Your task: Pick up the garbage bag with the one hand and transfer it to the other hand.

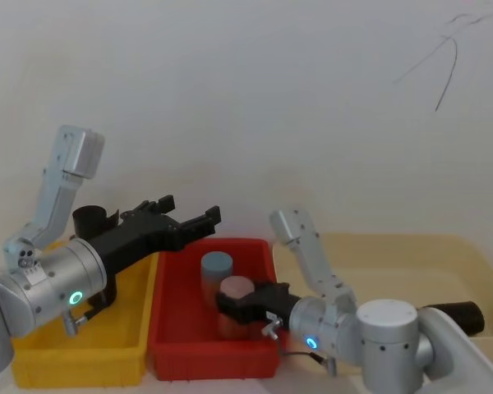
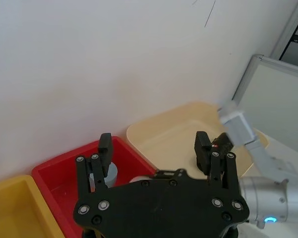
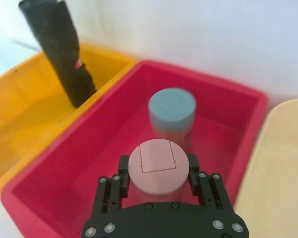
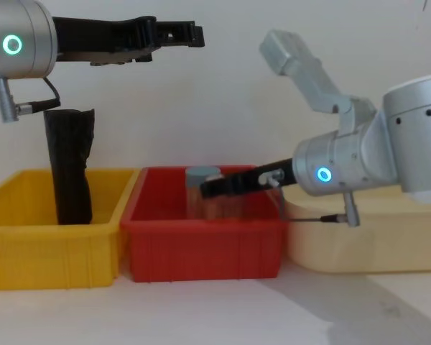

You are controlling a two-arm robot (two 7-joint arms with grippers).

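The garbage bag, a tall black crinkly roll, stands upright at the back of the yellow bin; it also shows in the right wrist view and half hidden behind my left arm. My left gripper hangs open and empty high over the red bin, to the right of the bag and above its top; the left wrist view shows its fingers spread. My right gripper is low inside the red bin, its fingers pressed on a pink-topped can.
A blue-topped can stands in the red bin just beyond the pink one. A cream bin sits to the right of the red bin. A white wall rises close behind all three bins.
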